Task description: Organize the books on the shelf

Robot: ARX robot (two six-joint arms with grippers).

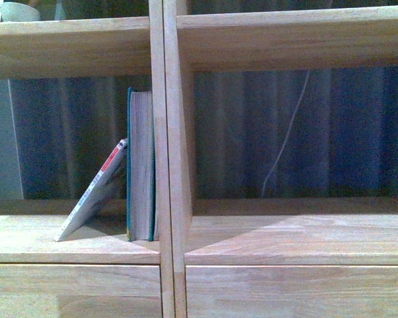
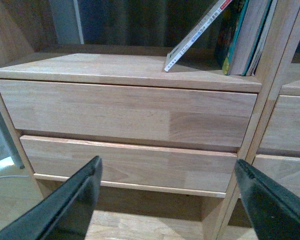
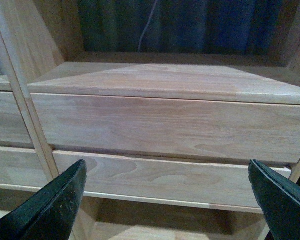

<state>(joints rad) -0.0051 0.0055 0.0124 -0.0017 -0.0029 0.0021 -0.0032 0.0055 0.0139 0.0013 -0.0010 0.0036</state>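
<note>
Paperback (image 1: 96, 192) with unreadable spine print leans on upright teal book (image 1: 140, 165).

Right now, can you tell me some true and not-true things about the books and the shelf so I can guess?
1. The thin paperback leans against the teal book. True.
2. The teal book lies flat. False: it stands upright beside the central divider.
3. Both books sit in the right compartment. False: they are in the left one.
4. The left gripper holds a book. False: its jaws are open and empty.
5. The right gripper faces drawer fronts. True.
</note>
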